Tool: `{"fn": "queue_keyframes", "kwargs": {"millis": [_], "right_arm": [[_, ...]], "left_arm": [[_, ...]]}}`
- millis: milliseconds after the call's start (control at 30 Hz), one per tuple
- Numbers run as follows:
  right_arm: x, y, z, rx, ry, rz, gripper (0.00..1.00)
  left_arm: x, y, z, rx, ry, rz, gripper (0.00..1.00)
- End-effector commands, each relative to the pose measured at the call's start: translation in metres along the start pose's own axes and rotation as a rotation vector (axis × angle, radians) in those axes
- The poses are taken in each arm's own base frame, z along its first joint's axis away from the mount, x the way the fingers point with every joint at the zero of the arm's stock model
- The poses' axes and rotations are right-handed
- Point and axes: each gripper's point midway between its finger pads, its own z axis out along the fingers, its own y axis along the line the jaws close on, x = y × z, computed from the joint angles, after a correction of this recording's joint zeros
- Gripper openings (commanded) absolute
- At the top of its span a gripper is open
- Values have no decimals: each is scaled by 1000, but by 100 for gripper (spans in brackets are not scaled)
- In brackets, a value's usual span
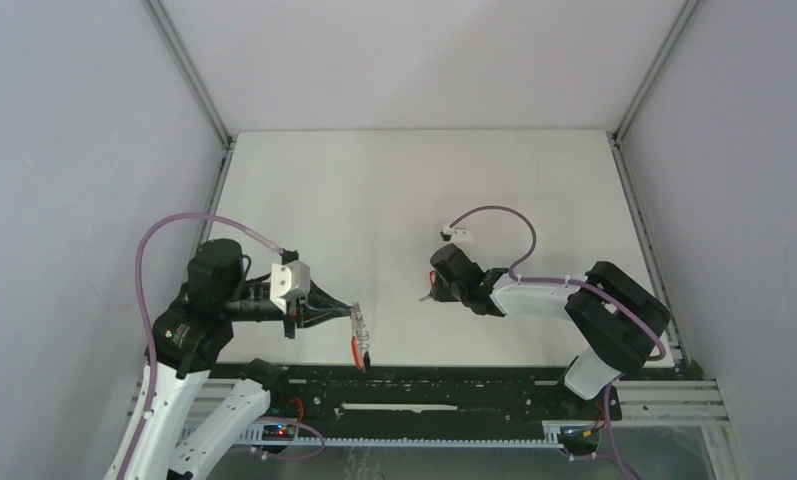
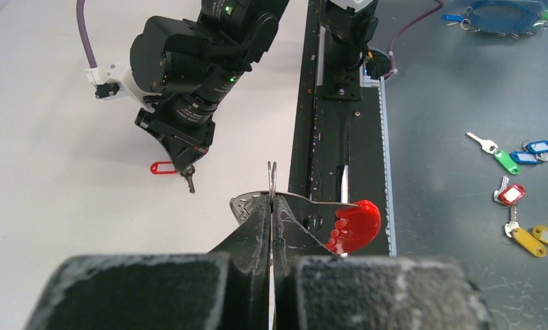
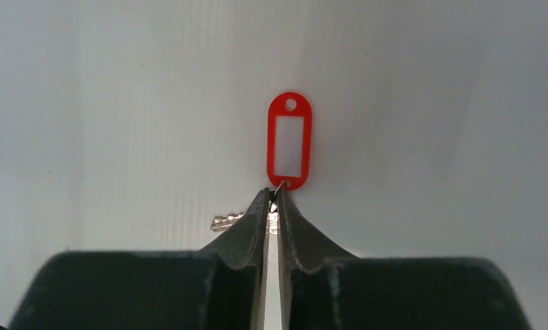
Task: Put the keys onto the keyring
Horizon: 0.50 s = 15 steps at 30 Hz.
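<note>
Mid-table, the right gripper (image 3: 274,199) pinches the red-tagged key (image 3: 226,221) at its head, with the tag (image 3: 289,141) lying flat beyond the fingertips. Off to its left, by the near edge, the keyring (image 1: 359,335) runs near-to-far, clenched in the left gripper (image 1: 354,312). That key needs to go left!

The left jaws clamp the keyring (image 1: 360,328).

The left arm (image 1: 186,335) and right arm (image 1: 534,297) are being shown with black joint housings and white link shells. A purple cable (image 1: 210,215) is being looped over each wrist, ending on the right arm in a white connector block (image 1: 457,235). The fingers (image 2: 247,237) are being shown matt black and tapered, with edges scuffed grey.
</note>
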Motion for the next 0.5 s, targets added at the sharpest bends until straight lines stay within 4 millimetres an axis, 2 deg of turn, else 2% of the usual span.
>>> {"fn": "queue_keyframes", "kwargs": {"millis": [0, 33, 167, 267, 367, 467], "right_arm": [[-20, 11, 1, -22, -51, 16, 8], [-21, 12, 0, -26, -53, 11, 1], [-28, 20, -9, -68, -64, -23, 0], [-35, 34, -22, -138, -85, -94, 0], [-40, 47, -39, -220, -95, -175, 0], [-46, 61, -70, -319, -128, -303, 0]], "left_arm": [[-23, -5, -5, 5, -51, 63, 0], [-23, -5, -5, 6, -50, 63, 0], [-22, -5, -5, 5, -49, 62, 0], [-21, -4, -4, 6, -46, 59, 0], [-18, -4, -3, 9, -43, 54, 0], [-15, -3, -2, 11, -38, 41, 0]]}}
